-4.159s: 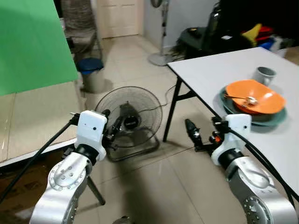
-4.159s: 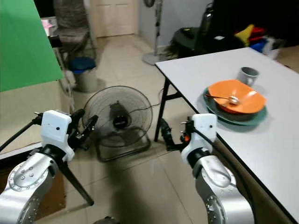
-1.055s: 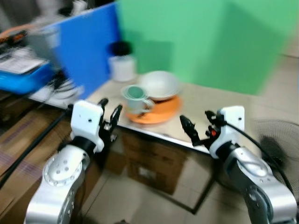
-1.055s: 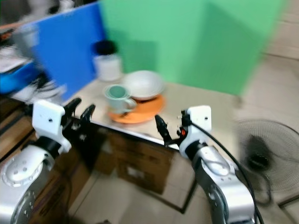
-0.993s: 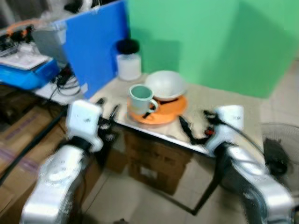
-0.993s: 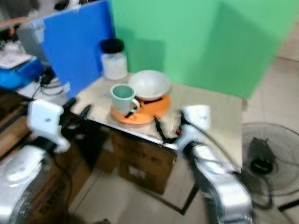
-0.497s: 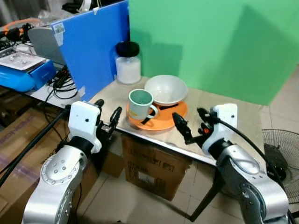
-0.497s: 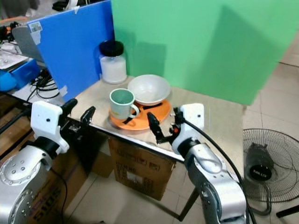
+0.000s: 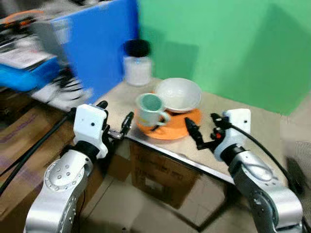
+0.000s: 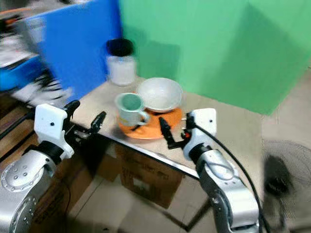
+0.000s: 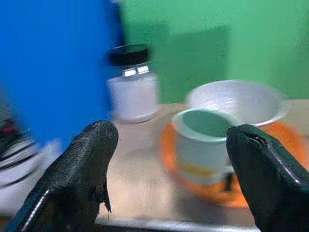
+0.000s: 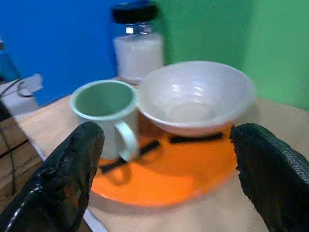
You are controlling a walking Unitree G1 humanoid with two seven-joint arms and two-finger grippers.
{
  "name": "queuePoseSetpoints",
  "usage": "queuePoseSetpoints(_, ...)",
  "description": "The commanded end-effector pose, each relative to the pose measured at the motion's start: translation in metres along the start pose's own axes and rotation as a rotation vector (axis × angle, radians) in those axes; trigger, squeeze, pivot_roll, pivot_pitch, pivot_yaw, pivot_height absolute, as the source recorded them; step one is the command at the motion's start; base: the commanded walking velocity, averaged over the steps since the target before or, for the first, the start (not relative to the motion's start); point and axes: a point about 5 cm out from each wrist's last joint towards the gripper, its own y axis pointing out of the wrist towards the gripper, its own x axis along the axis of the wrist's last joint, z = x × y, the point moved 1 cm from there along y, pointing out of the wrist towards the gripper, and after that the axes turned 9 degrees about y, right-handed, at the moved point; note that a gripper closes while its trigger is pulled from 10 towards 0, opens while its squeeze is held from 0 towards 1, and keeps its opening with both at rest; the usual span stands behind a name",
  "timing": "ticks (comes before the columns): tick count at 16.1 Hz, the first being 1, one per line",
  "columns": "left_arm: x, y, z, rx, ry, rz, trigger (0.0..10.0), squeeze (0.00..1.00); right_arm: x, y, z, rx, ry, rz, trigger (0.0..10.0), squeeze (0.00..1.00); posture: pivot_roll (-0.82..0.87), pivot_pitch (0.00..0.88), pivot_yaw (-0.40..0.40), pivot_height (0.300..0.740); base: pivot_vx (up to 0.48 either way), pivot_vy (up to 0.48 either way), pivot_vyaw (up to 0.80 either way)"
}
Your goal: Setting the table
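Since both our left gripper (image 9: 115,127) and right gripper (image 9: 202,134) hang spread and empty before the table (image 9: 252,127), the mug (image 9: 150,110) and bowl (image 9: 178,94) sit untouched on the orange plate (image 9: 171,130), ready for pickup.

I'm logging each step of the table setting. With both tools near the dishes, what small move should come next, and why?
Probably ease the right tool forward toward the orange plate. Its fingers are open and it sits just short of the plate, which carries the green mug and white bowl. The left tool is also open, at the table edge.
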Motion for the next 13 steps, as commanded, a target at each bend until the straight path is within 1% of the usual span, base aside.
queuePoseSetpoints(1,0.0017,0.0007,0.0009,-0.006,0.006,-0.005,10.0,0.53,0.0018,0.0009,0.0004,-0.009,0.000,-0.014,10.0,1.00,0.18,0.000,-0.007,0.740,0.292,0.000,0.00)
queuePoseSetpoints(7,0.0044,0.0052,0.0028,-0.035,0.014,-0.015,10.0,0.53,0.0024,0.0014,0.0007,-0.029,0.016,-0.033,10.0,1.00,0.16,0.000,0.029,0.740,0.291,0.000,0.00)
queuePoseSetpoints(13,0.0046,0.0084,0.0002,-0.051,0.006,-0.018,10.0,0.52,0.0044,0.0013,0.0008,-0.038,0.017,-0.046,10.0,1.00,0.16,0.000,0.036,0.740,0.292,0.000,0.00)
